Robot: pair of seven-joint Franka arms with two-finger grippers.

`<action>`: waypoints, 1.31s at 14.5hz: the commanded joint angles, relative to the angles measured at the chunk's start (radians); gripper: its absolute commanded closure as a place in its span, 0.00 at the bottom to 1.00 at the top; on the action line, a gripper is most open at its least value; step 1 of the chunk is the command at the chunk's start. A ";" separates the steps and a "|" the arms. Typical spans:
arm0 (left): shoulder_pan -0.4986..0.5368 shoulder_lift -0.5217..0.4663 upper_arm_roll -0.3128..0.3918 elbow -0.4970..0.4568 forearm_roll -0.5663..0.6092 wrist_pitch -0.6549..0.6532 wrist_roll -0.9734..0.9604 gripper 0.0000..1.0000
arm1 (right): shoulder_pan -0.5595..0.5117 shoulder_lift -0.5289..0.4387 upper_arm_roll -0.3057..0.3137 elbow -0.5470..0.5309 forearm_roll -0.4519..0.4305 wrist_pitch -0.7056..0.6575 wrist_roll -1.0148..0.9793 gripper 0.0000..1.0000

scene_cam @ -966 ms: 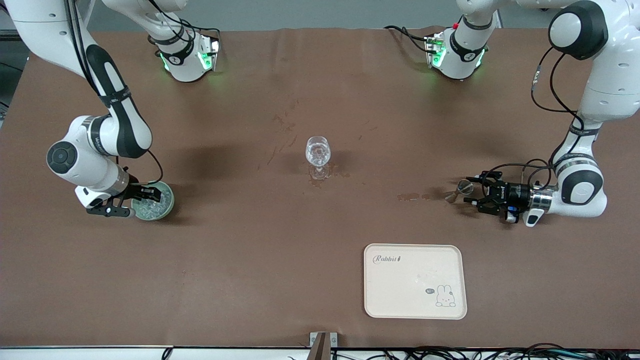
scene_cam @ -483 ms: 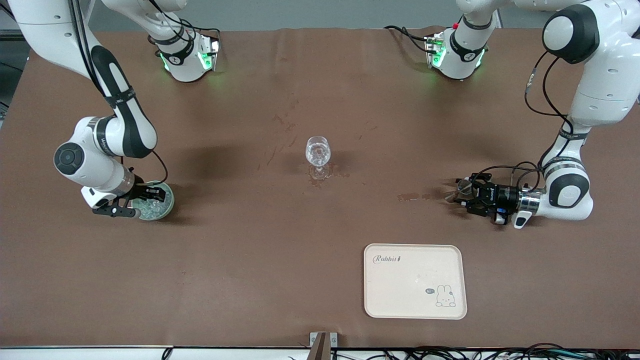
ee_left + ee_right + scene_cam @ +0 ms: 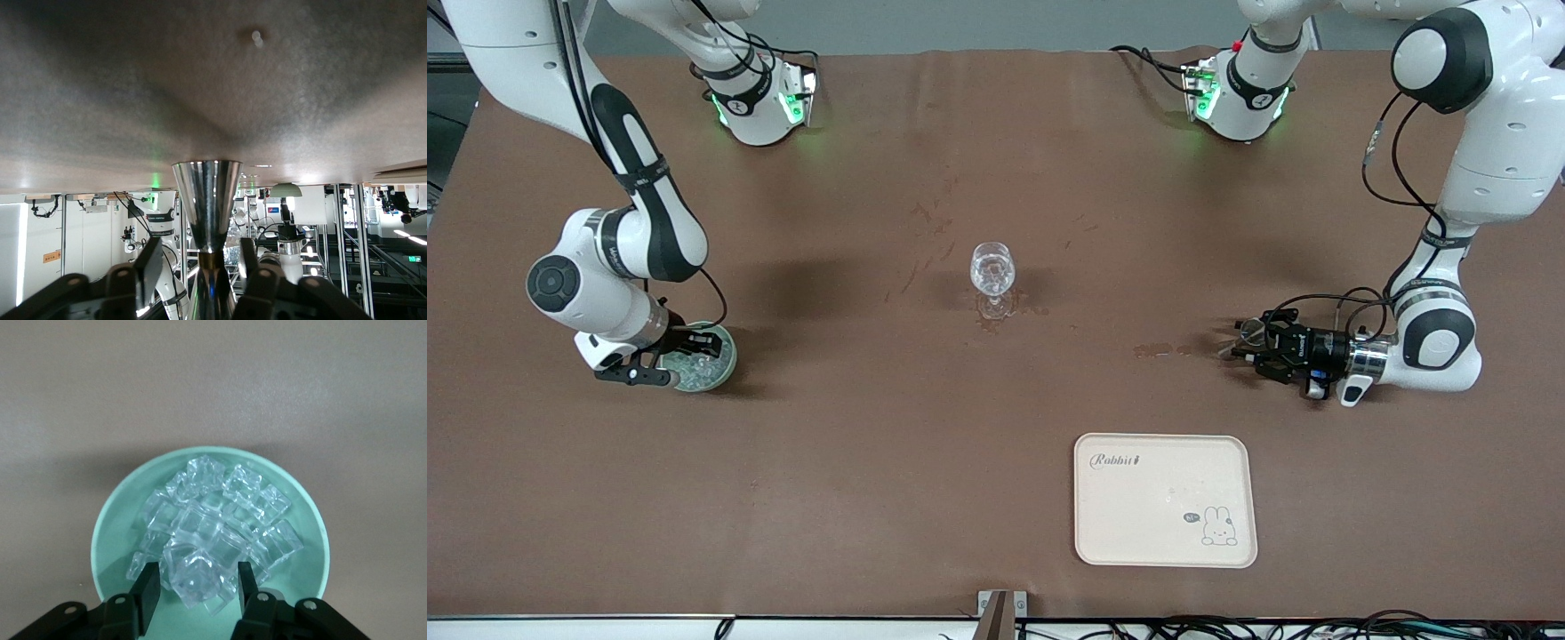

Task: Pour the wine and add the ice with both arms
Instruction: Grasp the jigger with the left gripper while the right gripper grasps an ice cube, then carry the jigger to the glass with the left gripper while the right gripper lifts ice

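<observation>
The right gripper hung low inside the pale green round bowl at the right arm's end of the table, fingers apart astride one clear glassy ice chunk atop the heap. A slick cube could squirt free on closing. The clear stemmed wine glass stood mid-table. The left gripper straddled a shiny metal double-cone jigger, fingers apparently not yet clamped; it might tip.

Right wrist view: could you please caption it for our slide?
Right pincer open astride one chunk of the ice heaped in the green bowl.
</observation>
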 commanded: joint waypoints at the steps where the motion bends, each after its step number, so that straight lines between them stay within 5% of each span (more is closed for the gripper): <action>1: -0.007 0.006 0.000 -0.003 -0.006 0.008 -0.014 0.61 | -0.002 -0.009 0.001 -0.026 0.010 0.020 0.001 0.47; 5: -0.007 0.000 -0.003 -0.002 -0.005 -0.001 -0.018 0.76 | -0.004 -0.009 0.001 -0.023 0.010 0.018 0.001 0.49; 9: -0.011 -0.032 -0.044 0.004 -0.006 -0.020 -0.123 0.92 | -0.004 -0.009 0.001 -0.020 0.010 0.014 0.004 0.63; 15: -0.016 -0.081 -0.165 0.004 -0.020 -0.015 -0.224 0.95 | -0.002 -0.011 0.002 0.000 0.010 0.000 0.015 0.82; 19: -0.043 -0.261 -0.289 -0.051 -0.020 0.090 -0.494 0.96 | -0.002 -0.019 0.002 0.143 0.012 -0.233 0.045 1.00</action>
